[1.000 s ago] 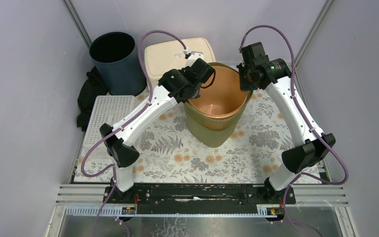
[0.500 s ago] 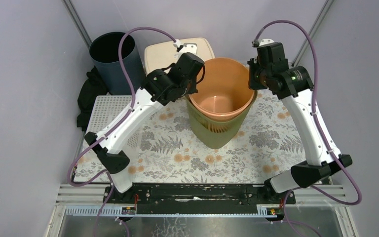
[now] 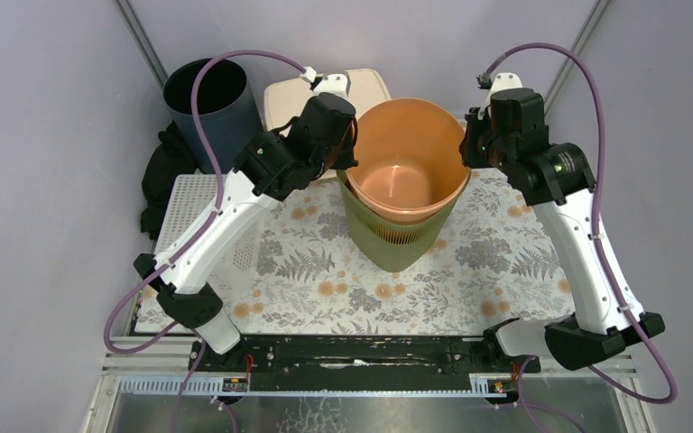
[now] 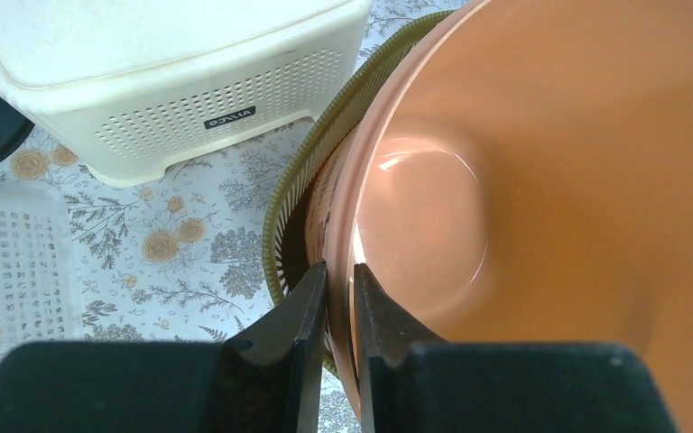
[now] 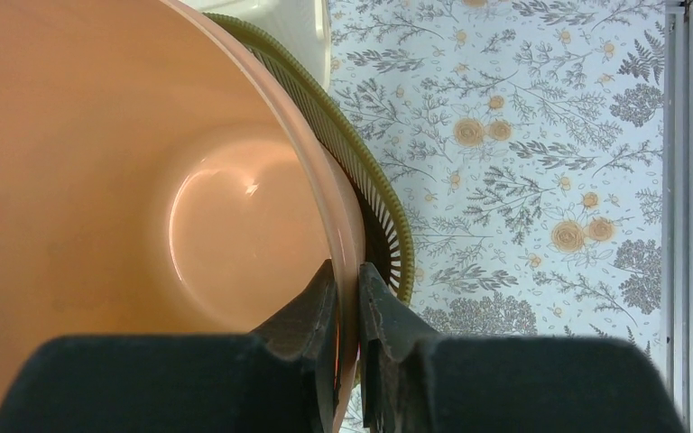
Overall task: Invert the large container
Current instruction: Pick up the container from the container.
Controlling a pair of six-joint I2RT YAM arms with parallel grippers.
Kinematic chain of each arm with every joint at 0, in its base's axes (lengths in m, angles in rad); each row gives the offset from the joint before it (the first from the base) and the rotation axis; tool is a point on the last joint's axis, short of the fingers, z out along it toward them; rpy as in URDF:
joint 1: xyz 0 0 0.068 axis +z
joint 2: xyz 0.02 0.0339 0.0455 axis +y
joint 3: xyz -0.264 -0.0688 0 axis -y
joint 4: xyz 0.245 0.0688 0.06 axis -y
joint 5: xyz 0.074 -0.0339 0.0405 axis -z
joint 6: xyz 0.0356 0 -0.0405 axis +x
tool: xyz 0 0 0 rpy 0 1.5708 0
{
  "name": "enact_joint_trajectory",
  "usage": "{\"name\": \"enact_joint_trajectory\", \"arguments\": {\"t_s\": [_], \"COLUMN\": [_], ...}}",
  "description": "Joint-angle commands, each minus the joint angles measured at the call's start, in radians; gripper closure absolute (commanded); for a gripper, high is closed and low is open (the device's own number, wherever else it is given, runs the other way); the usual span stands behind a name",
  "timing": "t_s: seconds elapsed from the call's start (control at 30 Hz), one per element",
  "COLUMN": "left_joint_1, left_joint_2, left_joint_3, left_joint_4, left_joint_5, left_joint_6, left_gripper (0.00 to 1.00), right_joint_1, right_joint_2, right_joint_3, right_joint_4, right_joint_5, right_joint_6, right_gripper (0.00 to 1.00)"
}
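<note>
We pinch the one orange container (image 3: 406, 135) by its rim, our left gripper (image 4: 338, 271) on its left side and our right gripper (image 5: 347, 271) on its right. It sits inside one green basket (image 3: 388, 239).

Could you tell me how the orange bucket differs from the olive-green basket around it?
The smooth orange plastic bucket has solid walls; the olive-green slatted basket is vented. The bucket sits inside, its rim higher than the basket's. The left pincer and right pincer clamp the bucket's rim, not the basket. Both stand upright.
</note>
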Motion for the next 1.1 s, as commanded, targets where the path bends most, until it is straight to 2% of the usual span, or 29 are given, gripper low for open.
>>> {"name": "enact_joint_trajectory", "arguments": {"t_s": [0.0, 0.37, 1.07], "left_joint_1": [-0.027, -0.029, -0.029], "left_joint_2": [-0.031, -0.065, -0.183], "left_joint_3": [-0.010, -0.012, 0.079], "left_joint_4": [0.154, 0.202, 0.230], "left_joint_5": [0.117, 0.153, 0.272], "left_joint_6": [0.008, 0.030, 0.096], "left_gripper": [0.83, 0.83, 0.81], "right_joint_1": [0.016, 0.016, 0.016], "right_joint_2": [-0.058, -0.095, -0.159], "right_joint_3": [-0.016, -0.014, 0.117], "right_joint_4": [0.218, 0.251, 0.275], "right_joint_5": [-0.078, -0.082, -0.228], "right_joint_6": [0.003, 0.016, 0.106], "right_gripper": [1.00, 1.00, 1.00]}}
